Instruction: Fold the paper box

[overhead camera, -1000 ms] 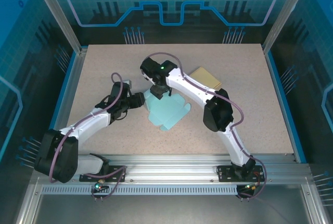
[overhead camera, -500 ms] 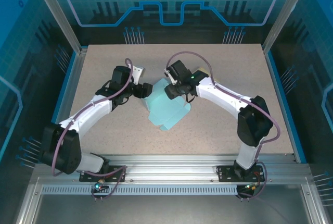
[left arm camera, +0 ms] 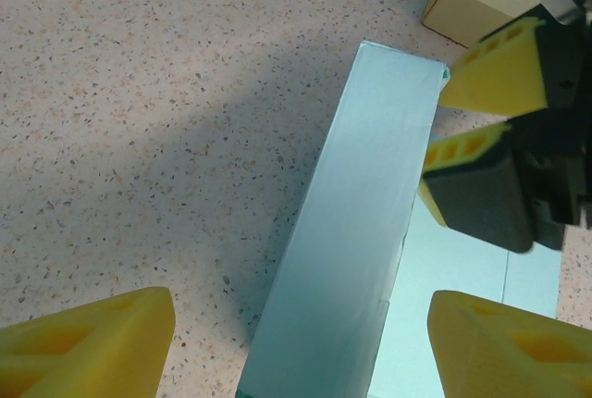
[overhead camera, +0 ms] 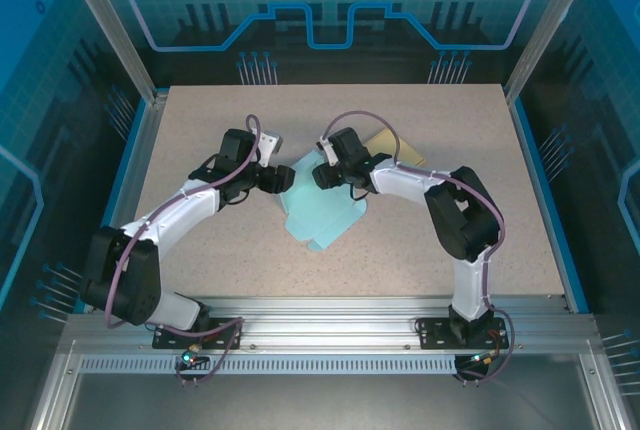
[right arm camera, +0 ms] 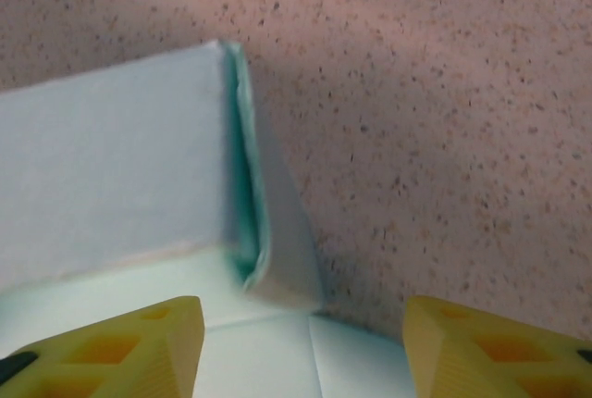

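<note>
Item: paper box (overhead camera: 325,215), pale teal, partly folded, lying near the centre of the table (overhead camera: 480,240).
Raised wall: 1 long wall (left arm camera: 351,222) stands up at the box's 10 o'clock side; the rest of the sheet lies flat toward 5 o'clock.
Corner tab: in the right wrist view a small tab (right arm camera: 277,231) is turned in at the wall's far end, loosely creased.
Left gripper: left gripper (overhead camera: 285,178) at the box's 10 o'clock, jaws apart, straddling the wall without touching it.
Right gripper: right gripper (overhead camera: 320,176) at the box's 12 o'clock, jaws apart around the tabbed corner, nothing pinched.
Step in hand: judged to be setting the wall and its corner tab upright.
Method: brace the wall from outside with the left fingers and bring the right fingers onto the tab close to its crease, so that the fold lands on the scored line and the sheet does not buckle.
Caution: thin card. A pinch far from the crease would likely bend the panel or drag the whole box.
Neighbour: tan box (overhead camera: 398,148) at the paper box's 1 o'clock, just beside the right arm and close to its wrist.
Open room: bare tabletop from 3 o'clock round to 8 o'clock of the box.
Edges: table rims well apart from the work on every side.
</note>
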